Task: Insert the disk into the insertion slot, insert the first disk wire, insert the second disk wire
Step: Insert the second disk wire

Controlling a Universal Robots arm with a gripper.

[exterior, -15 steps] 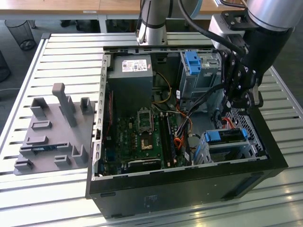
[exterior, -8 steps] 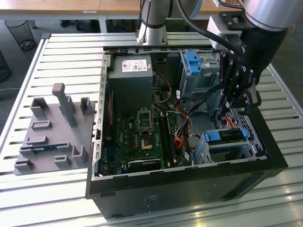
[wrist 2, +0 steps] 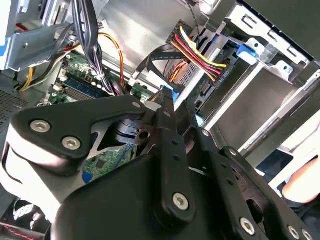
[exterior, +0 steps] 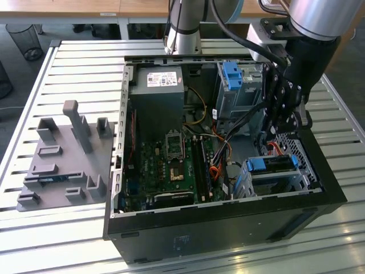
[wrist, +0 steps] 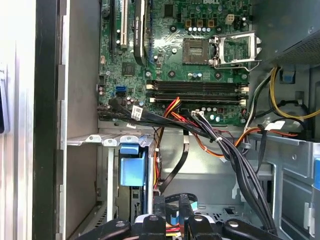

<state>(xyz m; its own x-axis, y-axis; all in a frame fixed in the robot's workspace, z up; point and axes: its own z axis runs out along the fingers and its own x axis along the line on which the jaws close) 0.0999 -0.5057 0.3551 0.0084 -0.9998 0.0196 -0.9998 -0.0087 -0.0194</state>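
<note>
The tool, partly open, hangs beside the disk, which sits in the insertion slot.

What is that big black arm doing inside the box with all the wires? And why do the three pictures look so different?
That is a robot arm with a gripper, a kind of hand, at its end. The box is an open computer case lying on a slatted metal table. One picture comes from a camera standing apart; the other two come from cameras riding on the arm's wrist, so they peer into the case. Inside are a green circuit board and bundles of coloured wires. The disk, in its blue frame, sits in the low silver insertion slot. The gripper hangs close by it, among the wires; I cannot tell whether it holds anything. A grey plate with holders lies beside the case.
</note>
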